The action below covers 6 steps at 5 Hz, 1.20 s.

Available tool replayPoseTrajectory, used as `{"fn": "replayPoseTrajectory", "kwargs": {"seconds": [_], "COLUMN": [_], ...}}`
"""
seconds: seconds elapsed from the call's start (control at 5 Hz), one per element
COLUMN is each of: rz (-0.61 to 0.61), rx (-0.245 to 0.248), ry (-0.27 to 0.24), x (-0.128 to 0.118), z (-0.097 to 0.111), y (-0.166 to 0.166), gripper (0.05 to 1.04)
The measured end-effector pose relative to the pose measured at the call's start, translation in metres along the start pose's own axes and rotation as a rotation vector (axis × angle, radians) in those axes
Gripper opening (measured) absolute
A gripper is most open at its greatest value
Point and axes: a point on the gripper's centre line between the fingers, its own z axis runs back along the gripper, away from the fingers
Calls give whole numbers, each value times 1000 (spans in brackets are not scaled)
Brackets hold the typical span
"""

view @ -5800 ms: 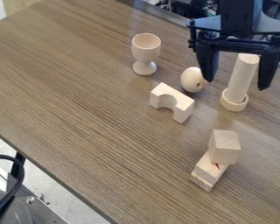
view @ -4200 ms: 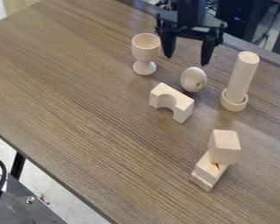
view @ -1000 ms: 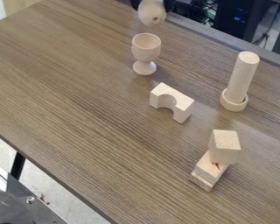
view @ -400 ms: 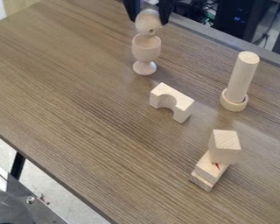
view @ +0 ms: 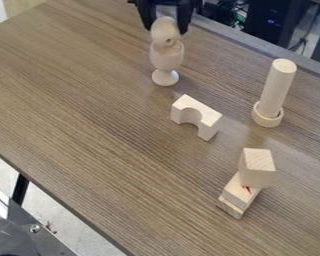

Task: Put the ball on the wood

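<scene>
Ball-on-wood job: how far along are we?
Looks done: the ball is up off the table, lined up with the mouth of the wooden cup. In hand: the gripper has it between its fingers; can't tell if the cup carries any weight yet. Left, assuming the cup is the target: seat it, release, back away.

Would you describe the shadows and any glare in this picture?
In the camera view, a faint sheen lies on the table between the peg and the stacked blocks, hiding neither; the notched block's hollow is shaded; the equipment beyond the far edge is dark.
</scene>
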Motion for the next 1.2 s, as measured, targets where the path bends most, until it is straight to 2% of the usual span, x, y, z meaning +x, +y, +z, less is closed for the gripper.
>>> {"fn": "replayPoseTrajectory", "kwargs": {"seconds": [0.4, 0.6, 0.8, 1.2], "rz": [-5, -10, -2, -25], "rx": [8, 13, 28, 68], "ry": [10, 0, 2, 36], "x": [5, 10, 10, 6], "z": [-10, -10, -12, -8], "y": [1, 2, 3, 1], "gripper": [737, 806, 1007, 999]}}
